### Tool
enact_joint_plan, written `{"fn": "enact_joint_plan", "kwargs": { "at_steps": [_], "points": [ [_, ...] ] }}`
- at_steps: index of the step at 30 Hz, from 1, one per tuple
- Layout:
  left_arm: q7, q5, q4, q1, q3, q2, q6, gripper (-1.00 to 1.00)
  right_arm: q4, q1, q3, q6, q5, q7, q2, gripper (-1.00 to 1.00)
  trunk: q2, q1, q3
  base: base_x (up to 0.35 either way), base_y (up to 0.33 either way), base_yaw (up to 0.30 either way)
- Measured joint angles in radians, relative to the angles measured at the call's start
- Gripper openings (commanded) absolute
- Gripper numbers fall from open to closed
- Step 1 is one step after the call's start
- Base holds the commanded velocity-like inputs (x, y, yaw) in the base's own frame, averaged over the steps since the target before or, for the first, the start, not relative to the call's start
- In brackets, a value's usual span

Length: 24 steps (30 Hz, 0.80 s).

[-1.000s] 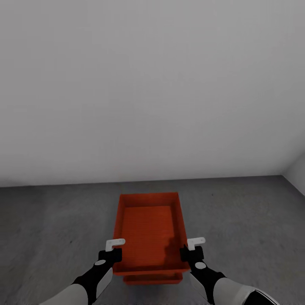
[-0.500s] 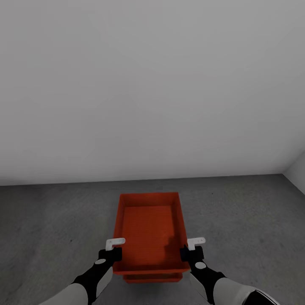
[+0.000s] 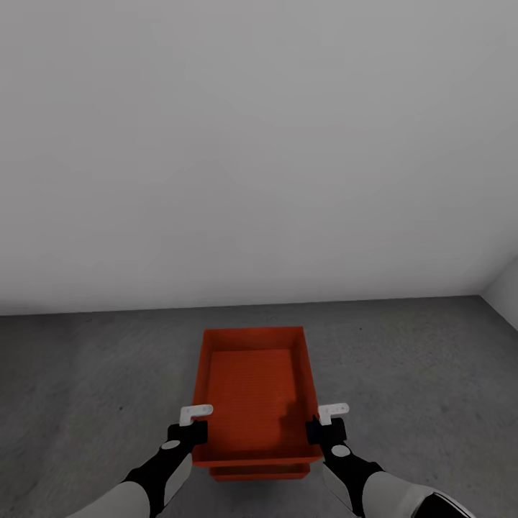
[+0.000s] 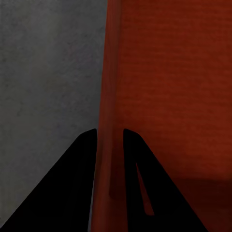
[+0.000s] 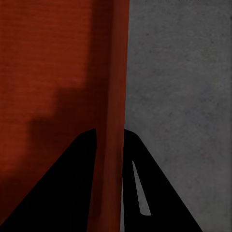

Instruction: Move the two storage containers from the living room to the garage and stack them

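Orange-red upper storage container (image 3: 255,392), held above its twin (image 3: 259,473) on the garage floor (image 3: 86,381), looks rigid, light and smooth-walled; we judge our left gripper (image 3: 191,424) and right gripper (image 3: 327,423), clamped on opposite side walls, well placed.

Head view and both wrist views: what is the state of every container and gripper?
Upper orange-red rectangular container: empty, upright, gripped by both side walls above the lower one.
Lower orange-red container: on the dark grey floor, mostly covered.
Left gripper: shut on the left wall.
Right gripper: shut on the right wall.
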State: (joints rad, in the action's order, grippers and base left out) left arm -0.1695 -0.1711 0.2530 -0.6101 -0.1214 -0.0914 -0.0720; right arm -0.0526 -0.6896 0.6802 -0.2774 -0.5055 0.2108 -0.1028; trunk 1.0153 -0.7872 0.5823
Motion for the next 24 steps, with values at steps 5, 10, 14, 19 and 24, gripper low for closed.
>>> {"fn": "enact_joint_plan", "kwargs": {
  "at_steps": [5,10,14,19,24],
  "points": [
    [-0.001,0.000,0.001,0.000,-0.001,0.000,0.002,-1.00,0.000,0.000,-0.001,0.000,0.000,-0.002,0.001,-1.00,0.000,0.000,0.000,0.000,0.000,0.000],
    [-0.001,0.000,0.004,0.000,-0.002,0.000,0.004,-1.00,0.000,0.000,-0.002,0.000,-0.001,-0.001,0.000,-1.00,0.035,-0.019,0.016,0.000,0.000,0.000],
    [-0.001,0.000,0.005,0.000,-0.003,0.001,0.006,-1.00,0.000,0.000,-0.003,0.000,-0.001,-0.001,0.000,-1.00,0.063,-0.034,0.028,0.000,0.000,0.000],
    [-0.002,0.000,0.003,0.000,-0.002,-0.001,0.004,-1.00,0.000,0.000,-0.003,0.001,0.001,-0.003,0.001,-1.00,0.098,-0.054,0.044,0.000,0.000,0.000],
    [-0.001,-0.001,0.002,0.000,-0.002,0.000,0.003,-1.00,0.000,0.000,-0.001,0.000,-0.001,-0.001,0.000,-1.00,0.133,-0.073,0.059,0.000,0.000,0.000]
  ]
}}
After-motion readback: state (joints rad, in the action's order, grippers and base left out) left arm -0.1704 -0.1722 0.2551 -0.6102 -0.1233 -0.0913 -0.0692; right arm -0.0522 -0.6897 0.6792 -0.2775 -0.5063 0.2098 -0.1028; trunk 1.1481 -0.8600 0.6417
